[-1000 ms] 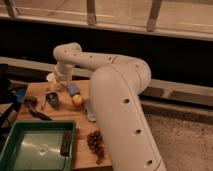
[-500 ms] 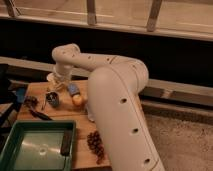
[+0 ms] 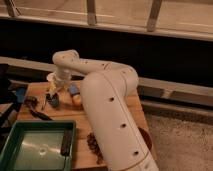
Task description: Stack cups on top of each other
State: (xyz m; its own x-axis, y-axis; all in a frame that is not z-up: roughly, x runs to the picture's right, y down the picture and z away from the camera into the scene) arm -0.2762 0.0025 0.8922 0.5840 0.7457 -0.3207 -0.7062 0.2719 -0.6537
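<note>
My gripper (image 3: pixel 52 95) hangs from the white arm over the far left part of the wooden table (image 3: pixel 131 109). It is right at a small dark shiny cup (image 3: pixel 54 101) that stands on the table below it. A white cup (image 3: pixel 50 77) shows just behind the wrist, partly hidden by it. I cannot tell whether the gripper touches either cup.
A green tray (image 3: pixel 20 150) with a dark bar in it sits front left. A blue object (image 3: pixel 20 94), a dark utensil (image 3: pixel 40 114), a blue-and-yellow item (image 3: pixel 76 96) and grapes (image 3: pixel 93 143) lie around. A red-brown bowl (image 3: pixel 145 140) peeks out behind the arm.
</note>
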